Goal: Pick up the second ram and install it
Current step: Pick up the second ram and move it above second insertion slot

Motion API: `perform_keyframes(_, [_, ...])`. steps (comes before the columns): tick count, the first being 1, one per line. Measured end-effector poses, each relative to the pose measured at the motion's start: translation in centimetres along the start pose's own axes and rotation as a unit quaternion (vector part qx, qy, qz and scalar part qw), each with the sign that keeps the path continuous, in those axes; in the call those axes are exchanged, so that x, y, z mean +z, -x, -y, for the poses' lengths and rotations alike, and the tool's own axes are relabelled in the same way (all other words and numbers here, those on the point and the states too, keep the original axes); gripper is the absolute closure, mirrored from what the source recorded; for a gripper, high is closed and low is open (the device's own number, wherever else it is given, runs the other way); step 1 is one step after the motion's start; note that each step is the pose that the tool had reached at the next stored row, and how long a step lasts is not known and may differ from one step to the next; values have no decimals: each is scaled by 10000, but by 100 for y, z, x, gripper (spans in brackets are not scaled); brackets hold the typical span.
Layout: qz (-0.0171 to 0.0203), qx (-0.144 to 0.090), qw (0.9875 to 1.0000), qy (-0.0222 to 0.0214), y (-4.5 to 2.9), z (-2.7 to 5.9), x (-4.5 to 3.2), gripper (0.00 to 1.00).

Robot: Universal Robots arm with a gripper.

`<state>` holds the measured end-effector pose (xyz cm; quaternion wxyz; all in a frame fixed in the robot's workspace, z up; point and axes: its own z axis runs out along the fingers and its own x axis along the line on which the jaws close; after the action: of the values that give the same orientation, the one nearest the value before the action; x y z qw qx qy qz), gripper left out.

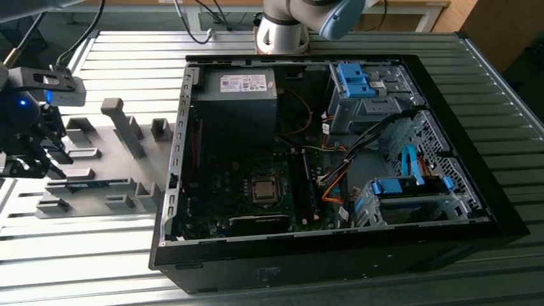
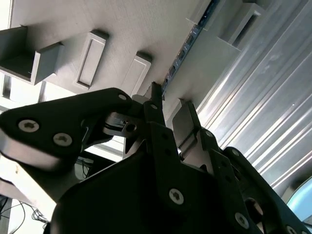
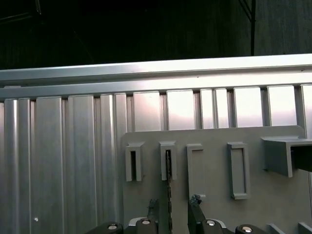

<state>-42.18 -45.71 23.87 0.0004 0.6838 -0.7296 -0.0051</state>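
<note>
The second ram (image 1: 88, 185) is a thin blue stick standing on edge in a slot of the grey holder board (image 1: 111, 150), at the exterior view's left of the computer case. In both wrist views it shows edge-on as a dark line (image 3: 168, 187) (image 2: 187, 44) running away from the fingers. My gripper (image 1: 35, 159) hangs over the stick's outer end. It is open (image 3: 174, 207) (image 2: 169, 105), with one fingertip (image 3: 153, 207) on each side of the stick and a gap on both sides.
The open black computer case (image 1: 174, 191) lies on the ribbed metal table (image 1: 85, 255), with the motherboard and its processor socket (image 1: 264, 189) inside. Cables and blue drive cages (image 1: 408, 188) fill the case's right side. Raised grey holder blocks (image 1: 123, 124) stand on the board.
</note>
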Motion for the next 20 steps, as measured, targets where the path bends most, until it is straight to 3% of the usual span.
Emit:
perform_keyframes(7, [0, 1, 10000, -4, 0, 25, 123, 63])
perform_keyframes(14, [-4, 0, 10000, -7, 0, 27, 138, 63])
perform_keyframes(20, [-7, 0, 10000, -20, -1, 29, 235, 63])
